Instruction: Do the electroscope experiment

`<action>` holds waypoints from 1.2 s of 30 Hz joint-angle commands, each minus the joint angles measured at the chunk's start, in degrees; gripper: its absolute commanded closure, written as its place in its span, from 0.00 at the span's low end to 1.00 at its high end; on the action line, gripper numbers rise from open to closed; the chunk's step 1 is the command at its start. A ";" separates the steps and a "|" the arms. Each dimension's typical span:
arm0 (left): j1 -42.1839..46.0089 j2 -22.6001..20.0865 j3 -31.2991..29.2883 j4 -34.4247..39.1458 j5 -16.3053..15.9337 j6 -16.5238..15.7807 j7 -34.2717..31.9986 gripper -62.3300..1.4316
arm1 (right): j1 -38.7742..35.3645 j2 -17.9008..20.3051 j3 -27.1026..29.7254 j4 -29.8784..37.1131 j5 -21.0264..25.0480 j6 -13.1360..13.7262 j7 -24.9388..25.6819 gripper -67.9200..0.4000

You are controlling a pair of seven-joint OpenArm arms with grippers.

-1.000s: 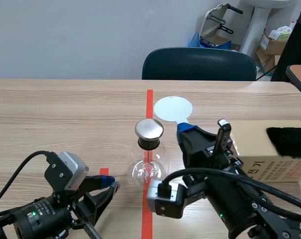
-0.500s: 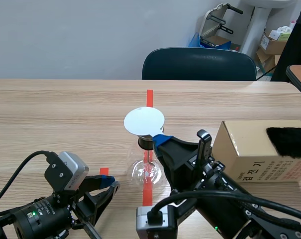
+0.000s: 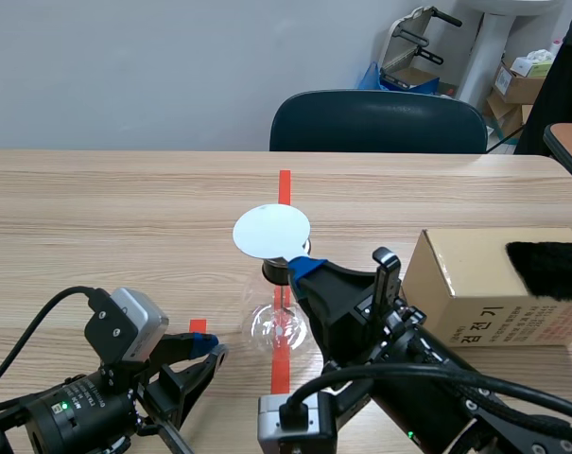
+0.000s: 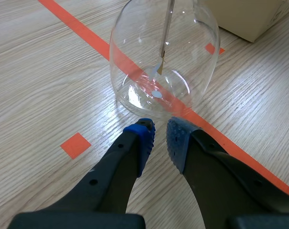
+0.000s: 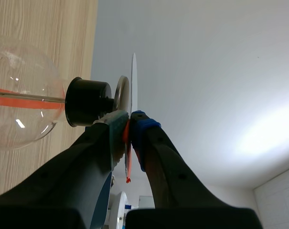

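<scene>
The electroscope, a clear glass flask (image 3: 280,326) with a black stopper (image 5: 87,102) and a metal top plate (image 5: 121,93), stands on the red tape line at the table's middle. My right gripper (image 3: 304,266) is shut on the stem of a white disc (image 3: 271,232) and holds it over the plate, hiding the plate in the scene view. In the right wrist view the disc (image 5: 133,81) is edge-on, right against the plate or a hair from it. Low at the left, my left gripper (image 4: 159,138) is shut on nothing, just short of the flask (image 4: 163,57).
A cardboard box (image 3: 484,288) lies at the right with a black furry cloth (image 3: 548,270) on top. A dark chair (image 3: 378,121) stands behind the table's far edge. The right arm's bulk fills the near right of the table.
My right gripper carried the white disc leftward from beyond the flask to over the metal top plate, then held nearly still. The left arm has not moved.
</scene>
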 commanded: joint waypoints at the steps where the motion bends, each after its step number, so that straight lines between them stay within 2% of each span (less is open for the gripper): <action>1: 0.13 0.33 -0.37 1.42 0.22 -0.31 -1.20 0.80 | 0.68 0.57 0.26 0.24 -0.22 -0.66 0.00 0.98; 6: 0.13 0.33 -0.37 1.42 0.22 -0.31 -1.18 0.80 | 0.68 0.57 0.26 0.24 -0.22 -0.66 -0.11 0.98; 11: 0.13 0.31 -0.37 1.42 0.22 -0.31 -1.16 0.80 | 0.68 0.59 0.26 0.24 -0.22 -0.66 -3.56 0.98; 31: 0.13 0.31 -0.37 1.40 0.22 -0.31 -0.96 0.80 | 0.66 0.59 0.26 0.24 -0.22 -0.68 -32.65 0.98; 36: 0.15 0.31 -0.37 1.40 0.22 -0.31 -0.96 0.80 | 0.66 0.59 0.26 0.24 -0.20 -0.68 -38.21 0.98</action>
